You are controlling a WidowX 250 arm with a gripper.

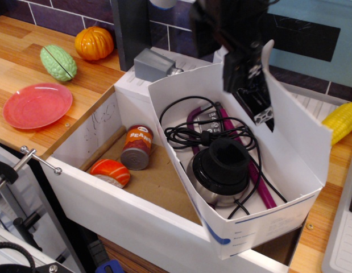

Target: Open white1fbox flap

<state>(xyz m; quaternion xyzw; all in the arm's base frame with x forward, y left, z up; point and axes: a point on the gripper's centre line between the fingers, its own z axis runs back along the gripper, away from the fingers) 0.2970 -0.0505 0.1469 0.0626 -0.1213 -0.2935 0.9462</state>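
The white1fbox [261, 227] lies tilted in the right half of a bigger bin, its blue-marked end panel facing me. Its flap [301, 142] stands up along the box's right side, inner face showing, so the box is open. Inside lie a black round device [221, 165], black cables and a purple rod. My dark gripper [258, 108] hangs from above at the flap's far upper edge. Its jaws are not closed on that edge, with the fingers [264, 115] in front of the flap.
The white-walled bin [107, 193] also holds a can [136, 147] and an orange-white toy [109, 172]. A red plate [36, 105], a green vegetable [58, 61] and a pumpkin [94, 42] are on the left counter, and a corn cob [340, 120] is at right. A grey block [153, 63] sits behind the box.
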